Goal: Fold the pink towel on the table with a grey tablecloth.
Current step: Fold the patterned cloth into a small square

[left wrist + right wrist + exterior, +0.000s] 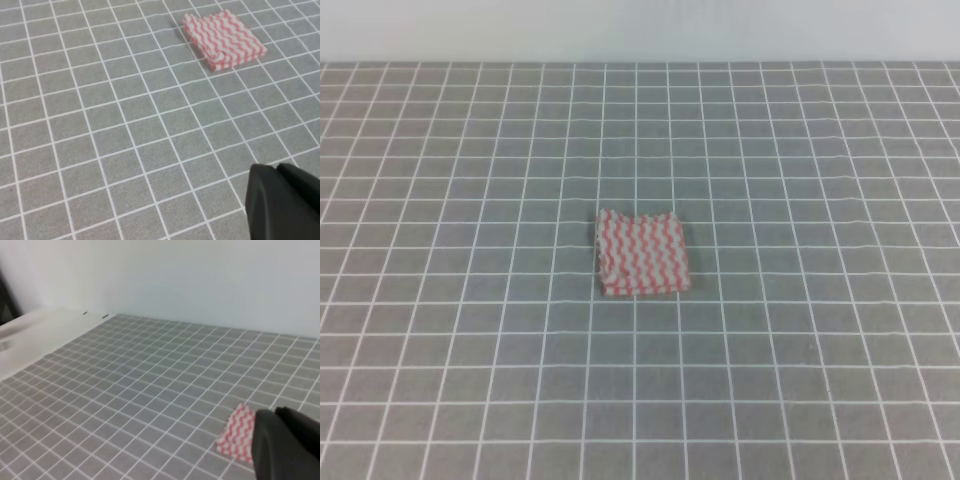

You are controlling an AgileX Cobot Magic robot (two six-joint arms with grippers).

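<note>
The pink towel [642, 253] lies folded into a small thick square in the middle of the table with a grey tablecloth [470, 300], with layered edges along its left side. No arm or gripper shows in the exterior high view. In the left wrist view the pink towel [225, 37] sits far off at the top right, while the black left gripper [278, 172] shows only as a dark bulk in the bottom right corner. In the right wrist view the black right gripper [275, 415] partly covers the pink towel [239, 432]. Neither gripper touches the cloth.
A white wall [640, 30] runs behind the table's far edge. In the right wrist view a bare white surface [35, 335] borders the grey cloth on the left, with a dark object [5, 300] at the frame edge.
</note>
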